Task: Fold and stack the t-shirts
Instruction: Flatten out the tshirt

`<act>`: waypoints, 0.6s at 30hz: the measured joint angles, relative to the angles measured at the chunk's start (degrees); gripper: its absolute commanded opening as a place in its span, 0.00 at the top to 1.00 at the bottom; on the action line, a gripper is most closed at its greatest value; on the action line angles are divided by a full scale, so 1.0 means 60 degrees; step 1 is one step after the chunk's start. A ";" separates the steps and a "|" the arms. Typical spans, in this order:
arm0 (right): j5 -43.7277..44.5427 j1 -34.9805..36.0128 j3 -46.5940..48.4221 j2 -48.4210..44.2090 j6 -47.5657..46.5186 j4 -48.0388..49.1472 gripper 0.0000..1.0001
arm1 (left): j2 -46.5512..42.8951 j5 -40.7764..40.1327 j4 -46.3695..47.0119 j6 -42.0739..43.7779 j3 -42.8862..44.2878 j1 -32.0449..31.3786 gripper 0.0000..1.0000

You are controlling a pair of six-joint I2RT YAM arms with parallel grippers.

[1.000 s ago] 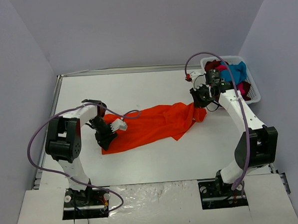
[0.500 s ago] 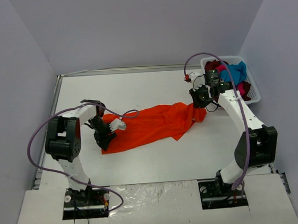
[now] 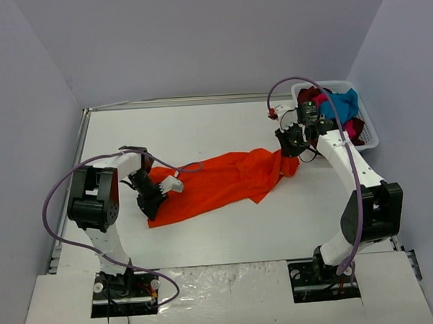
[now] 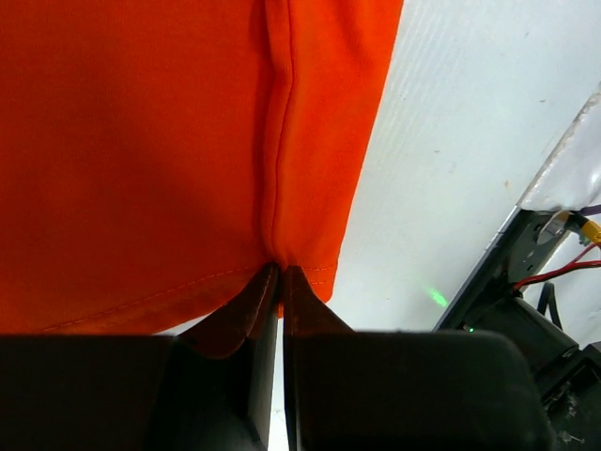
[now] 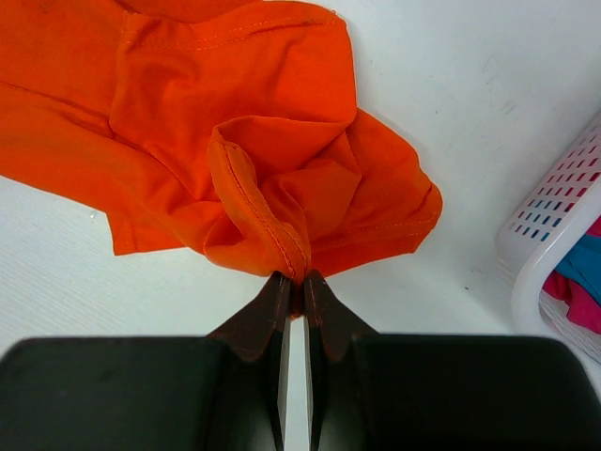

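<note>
A: Looking for the orange t-shirt (image 3: 224, 177). Lying where?

B: Lying stretched across the middle of the table (image 3: 200, 126), running from the left gripper (image 3: 150, 207) at the near-left end to the right gripper (image 3: 289, 146) at the far-right end. Spreading fairly flat on the left, bunching into folds on the right.

A: Holding anything on the left?

B: Yes, pinching. Pressing the 2 fingers (image 4: 310, 319) together with only a thin slit between them, and nipping the stitched hem at the corner of the shirt, right where a seam is running down to the edge.

A: And on the right?

B: Clamping too. Closing tight on a stitched fold of orange cloth at the crumpled end, with the fold standing up a little above the rest. Working just beside the white basket (image 5: 552, 221), though not touching it.

A: Seeing any other shirts?

B: Seeing 3 more, all heaped inside that basket at the far-right corner: a teal-blue shirt (image 3: 343, 104) on top, a magenta-pink shirt (image 3: 355, 129) under it toward the near side, and a dark red shirt (image 3: 309, 94) at the far end. Lying too tangled for telling more.
</note>
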 measured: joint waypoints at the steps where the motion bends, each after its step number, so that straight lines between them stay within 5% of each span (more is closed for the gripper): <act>1: 0.0025 0.0000 0.0000 0.0000 0.0000 0.0000 1.00 | 0.0000 0.0036 -0.0047 -0.0004 -0.0004 0.0015 0.98; 10: 0.0634 -0.0004 0.0474 0.0215 0.0036 -0.0087 1.00 | -0.0973 -0.0109 0.0892 -0.1741 0.0415 0.0739 0.98; 18: 0.1147 -0.0117 0.4561 0.2193 0.0215 -0.0342 1.00 | -0.2696 -0.1388 0.2550 -0.4419 0.3872 0.0801 0.98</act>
